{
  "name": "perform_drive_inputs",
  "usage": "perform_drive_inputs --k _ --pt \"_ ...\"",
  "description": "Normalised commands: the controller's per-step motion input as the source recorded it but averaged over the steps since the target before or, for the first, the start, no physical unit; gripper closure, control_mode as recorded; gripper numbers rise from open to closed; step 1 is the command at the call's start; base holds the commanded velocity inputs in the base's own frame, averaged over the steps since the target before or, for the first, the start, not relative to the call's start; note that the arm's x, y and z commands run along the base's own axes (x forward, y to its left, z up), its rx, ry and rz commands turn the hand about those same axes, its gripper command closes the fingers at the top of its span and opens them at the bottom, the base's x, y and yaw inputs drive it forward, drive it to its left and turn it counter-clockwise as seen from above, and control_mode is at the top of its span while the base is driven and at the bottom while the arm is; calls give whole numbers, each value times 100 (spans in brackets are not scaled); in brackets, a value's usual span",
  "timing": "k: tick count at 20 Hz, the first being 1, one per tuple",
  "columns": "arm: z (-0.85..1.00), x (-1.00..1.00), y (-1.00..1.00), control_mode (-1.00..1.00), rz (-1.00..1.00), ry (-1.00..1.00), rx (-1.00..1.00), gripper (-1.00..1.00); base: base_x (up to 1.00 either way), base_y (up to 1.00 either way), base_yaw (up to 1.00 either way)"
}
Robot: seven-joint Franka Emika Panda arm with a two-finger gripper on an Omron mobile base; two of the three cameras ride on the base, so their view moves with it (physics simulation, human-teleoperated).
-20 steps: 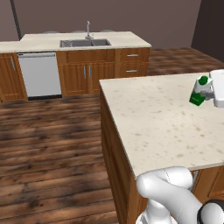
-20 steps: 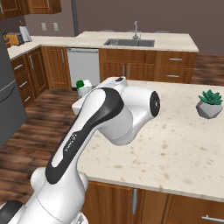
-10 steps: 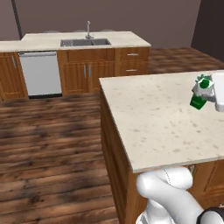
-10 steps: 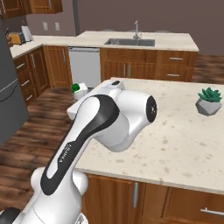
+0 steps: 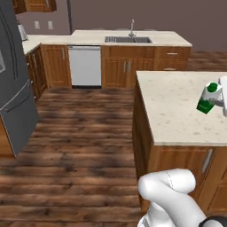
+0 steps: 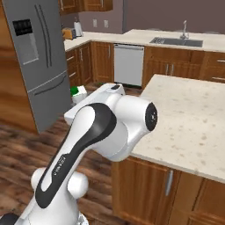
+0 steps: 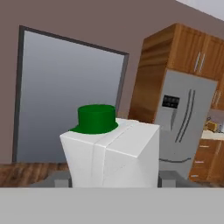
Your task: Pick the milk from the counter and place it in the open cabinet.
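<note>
My gripper (image 7: 113,178) is shut on the milk (image 7: 109,151), a small white carton with a green cap that stands close in front of the hand view. In the left base view the milk (image 5: 207,98) hangs tilted at the right edge, above the island counter (image 5: 173,111), with the gripper (image 5: 223,95) half cut off beside it. From the right base view the milk (image 6: 79,92) peeks out behind my arm, left of the counter (image 6: 193,118). The open cabinet is out of view.
A steel fridge (image 6: 39,57) stands at the left, with closed wooden wall cupboards (image 7: 192,52) above it. Along the back wall runs the sink counter (image 5: 128,40) with a white dishwasher (image 5: 83,65). Dark wooden floor (image 5: 80,133) lies between.
The base has turned, so the whole scene has slid right and the fridge has come into view. The milk stays held in the gripper.
</note>
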Motion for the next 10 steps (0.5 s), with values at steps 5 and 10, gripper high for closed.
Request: perform_drive_inputs --k 5,10 --pt "0 0 0 100 0 0 0 100 -2 44 65" --pt "0 0 0 100 0 0 0 100 0 36 65"
